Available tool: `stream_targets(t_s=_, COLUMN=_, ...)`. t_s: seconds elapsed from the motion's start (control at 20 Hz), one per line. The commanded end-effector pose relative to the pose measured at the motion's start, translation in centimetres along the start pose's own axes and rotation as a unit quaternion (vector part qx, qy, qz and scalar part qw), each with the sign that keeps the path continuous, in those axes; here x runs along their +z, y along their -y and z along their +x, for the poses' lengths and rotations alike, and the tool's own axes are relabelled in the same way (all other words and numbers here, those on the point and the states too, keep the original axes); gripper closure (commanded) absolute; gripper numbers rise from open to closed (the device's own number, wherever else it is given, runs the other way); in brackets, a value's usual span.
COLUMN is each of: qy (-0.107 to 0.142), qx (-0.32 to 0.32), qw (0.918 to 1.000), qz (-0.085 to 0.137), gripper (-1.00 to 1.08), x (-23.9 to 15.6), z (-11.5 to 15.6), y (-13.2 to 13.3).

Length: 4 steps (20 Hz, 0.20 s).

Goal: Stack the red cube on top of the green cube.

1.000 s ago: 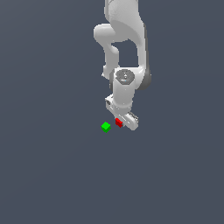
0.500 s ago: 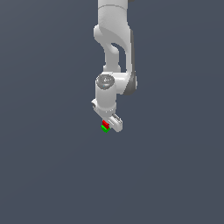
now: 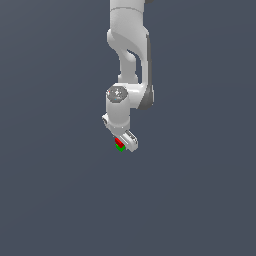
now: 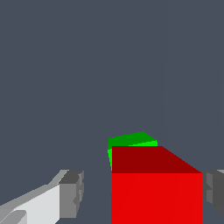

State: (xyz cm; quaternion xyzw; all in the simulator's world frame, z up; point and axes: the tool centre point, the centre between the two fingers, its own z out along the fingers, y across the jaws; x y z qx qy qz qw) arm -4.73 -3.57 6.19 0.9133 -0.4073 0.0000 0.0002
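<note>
The red cube [image 3: 119, 141] sits directly over the green cube [image 3: 119, 147], of which only a thin green edge shows beneath it in the exterior view. In the wrist view the red cube [image 4: 155, 188] fills only part of the space between the fingers, and the green cube [image 4: 131, 141] peeks out behind and below it. My gripper [image 3: 123, 143] straddles the red cube and stands open: one finger [image 4: 71, 192] is clearly apart from the cube and the other finger [image 4: 215, 191] is just off its opposite side.
Plain dark grey floor [image 3: 60, 190] lies all around the two cubes. The white arm [image 3: 129, 55] rises straight above them.
The arm carried the red cube toward the exterior view's left, from beside the green cube to right over it. The red cube now hides most of the green one.
</note>
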Motion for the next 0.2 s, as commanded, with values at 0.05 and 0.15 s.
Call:
stream_targets(t_s=0.05, qy=0.000, qx=0.000, qw=1.0000, qz=0.000, gripper=-0.92, x=0.00, z=0.00, y=0.01)
stream_targets(t_s=0.15, qy=0.000, qx=0.000, qw=1.0000, qz=0.000, gripper=-0.92, x=0.00, z=0.00, y=0.01)
